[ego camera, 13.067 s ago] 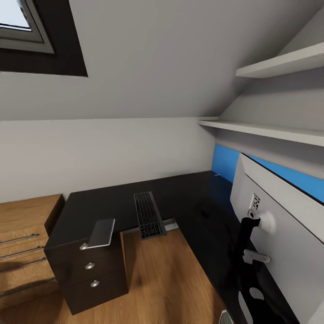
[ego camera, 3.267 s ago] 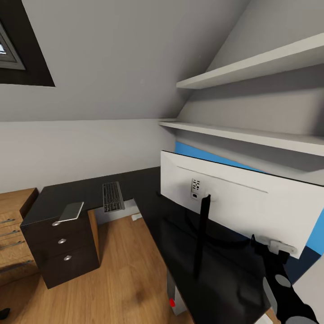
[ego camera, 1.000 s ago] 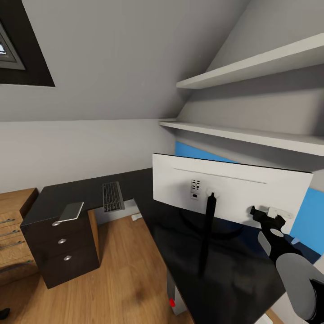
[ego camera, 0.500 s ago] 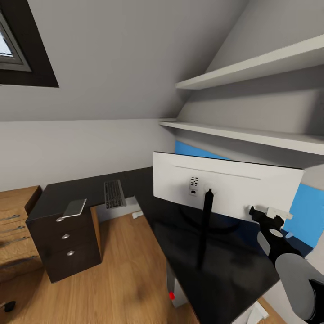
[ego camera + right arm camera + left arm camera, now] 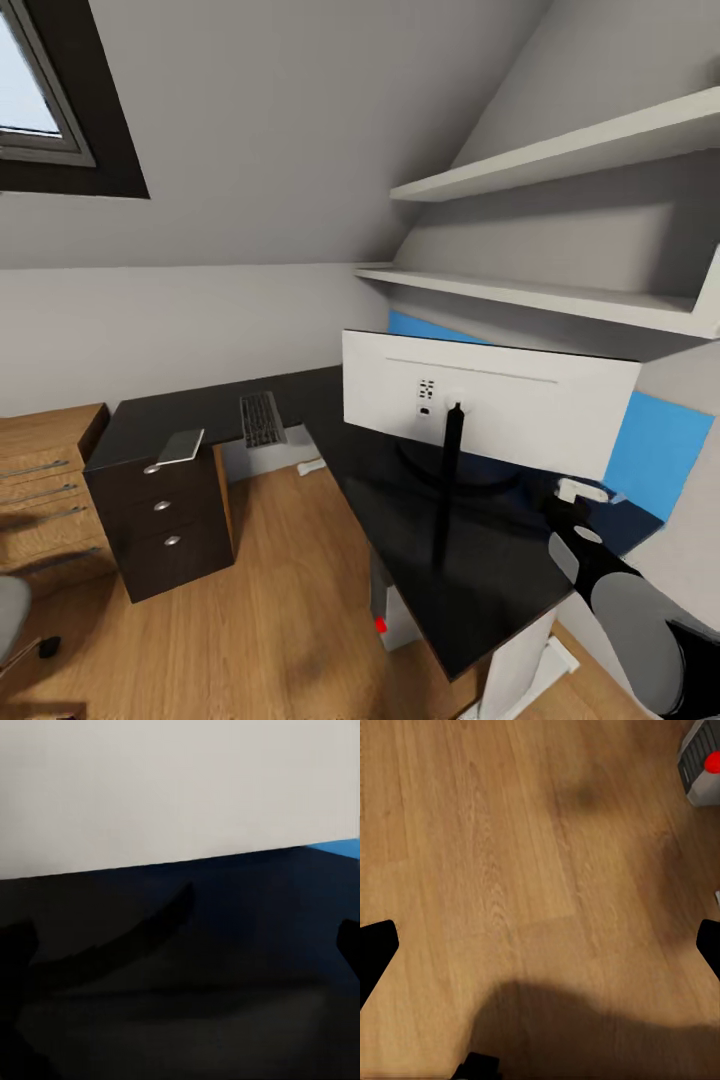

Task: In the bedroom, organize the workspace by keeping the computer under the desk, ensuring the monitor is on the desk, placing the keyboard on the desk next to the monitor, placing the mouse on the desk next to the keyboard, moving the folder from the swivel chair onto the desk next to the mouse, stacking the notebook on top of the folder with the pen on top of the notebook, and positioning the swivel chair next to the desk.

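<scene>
The monitor [image 5: 500,405] stands on the black desk [image 5: 480,570] with its pale back toward me, and that back [image 5: 172,787] also faces my right wrist view. My right gripper [image 5: 582,492] hangs open just below the monitor's lower right corner, touching nothing. The keyboard [image 5: 260,420] lies on the desk's far wing. Under the desk sits the computer [image 5: 385,620], its red light showing; its corner [image 5: 701,761] is seen over the floor. My left gripper [image 5: 540,945] is open above bare floorboards. A grey part of the swivel chair [image 5: 10,610] shows nearby. Mouse, folder and pen are out of view.
A thin grey flat item [image 5: 182,446] overhangs the desk end above the black drawers [image 5: 170,520]. A light-wood cabinet [image 5: 45,470] stands left of them. White shelves [image 5: 560,150] and a sloped ceiling hang over the desk. A small white item [image 5: 308,466] lies on the wooden floor [image 5: 270,600].
My right gripper has let go of the monitor's lower edge and dropped below it. The view has pulled back and turned left, bringing the chair's edge into sight.
</scene>
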Robot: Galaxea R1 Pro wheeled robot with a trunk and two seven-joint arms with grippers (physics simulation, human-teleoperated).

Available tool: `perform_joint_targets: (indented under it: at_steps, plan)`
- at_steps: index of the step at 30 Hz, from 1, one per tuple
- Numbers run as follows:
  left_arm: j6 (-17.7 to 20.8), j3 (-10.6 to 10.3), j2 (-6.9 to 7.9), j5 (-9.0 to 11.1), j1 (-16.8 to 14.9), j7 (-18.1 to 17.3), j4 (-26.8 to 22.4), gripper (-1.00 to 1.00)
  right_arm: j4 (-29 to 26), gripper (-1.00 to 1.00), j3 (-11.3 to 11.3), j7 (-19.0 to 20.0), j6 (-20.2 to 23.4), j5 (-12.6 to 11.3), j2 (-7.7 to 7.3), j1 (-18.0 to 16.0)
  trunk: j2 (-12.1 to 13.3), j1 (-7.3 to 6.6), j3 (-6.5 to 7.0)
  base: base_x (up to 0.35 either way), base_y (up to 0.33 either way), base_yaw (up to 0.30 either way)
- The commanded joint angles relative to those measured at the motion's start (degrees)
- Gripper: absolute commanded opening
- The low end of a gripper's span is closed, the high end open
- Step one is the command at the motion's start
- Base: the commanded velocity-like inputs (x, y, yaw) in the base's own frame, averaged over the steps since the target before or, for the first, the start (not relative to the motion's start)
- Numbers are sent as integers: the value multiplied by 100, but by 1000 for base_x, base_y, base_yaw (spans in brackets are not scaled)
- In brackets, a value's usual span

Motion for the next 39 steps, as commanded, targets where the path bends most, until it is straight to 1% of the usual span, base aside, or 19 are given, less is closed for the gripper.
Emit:
perform_joint_targets:
  at_steps: [1, 4, 6, 9, 10, 14, 18, 26, 32, 34, 36, 37, 39]
  plan:
    - [-7, 14, -4, 13, 1, -2, -6, 100, 50, 100, -37, 11, -31, 65, 84, -1, -4, -1, -7, -71, 0, 134]
    - [-7, 14, -4, 16, 1, -2, -4, 100, 106, 100, -37, 31, -118, 77, 197, 5, -4, -1, -9, -44, 0, 186]
    - [-7, 14, -4, 18, 1, -2, -4, 100, 140, 100, -36, 37, -192, 84, 230, 7, -4, -1, -11, -21, 0, 230]
    - [-7, 14, -4, 16, 1, -2, -3, 100, 336, 100, -35, 44, -368, 98, 305, 15, -4, -1, -16, -10, 0, 252]
    - [-7, 14, -4, 17, 1, -2, -3, 100, 444, 100, -31, 47, -483, 107, 350, 23, -4, -1, -19, -5, 0, 261]
    - [-7, 14, -4, 19, 1, -2, -3, 100, 598, 100, -27, 50, -790, 122, 428, 35, -4, -1, -28, -3, 0, 265]
    - [-7, 14, -4, 20, 1, -2, -3, 100, 661, 100, -25, 51, -945, 135, 459, 41, -4, -1, -38, -1, 0, 269]
    - [-7, 15, -4, 23, 1, -2, -3, 100, 692, 100, -25, 56, -996, 143, 478, 44, -4, -1, -59, 0, 0, 270]
    - [-7, 19, -4, 29, 1, -1, -3, 100, 698, 100, -20, 66, -1002, 151, 565, 45, -4, -1, -75, 0, 0, 270]
    - [-7, 21, -4, 29, -1, -2, -3, 100, 706, 100, -18, 67, -1002, 194, 595, 49, -4, -1, -80, 0, 0, 270]
    - [-7, 22, -4, 30, 0, -2, -3, 100, 752, 100, -17, 66, -1002, 305, 622, 51, -4, -1, -86, 0, 0, 270]
    - [-7, 22, -4, 30, -1, -2, -3, 100, 796, 100, -17, 64, -1003, 415, 633, 52, -4, -1, -88, 0, 0, 270]
    - [-7, 22, -4, 30, 0, -2, -3, 100, 834, 100, -16, 63, -1003, 535, 643, 52, -4, -1, -94, 0, 0, 270]
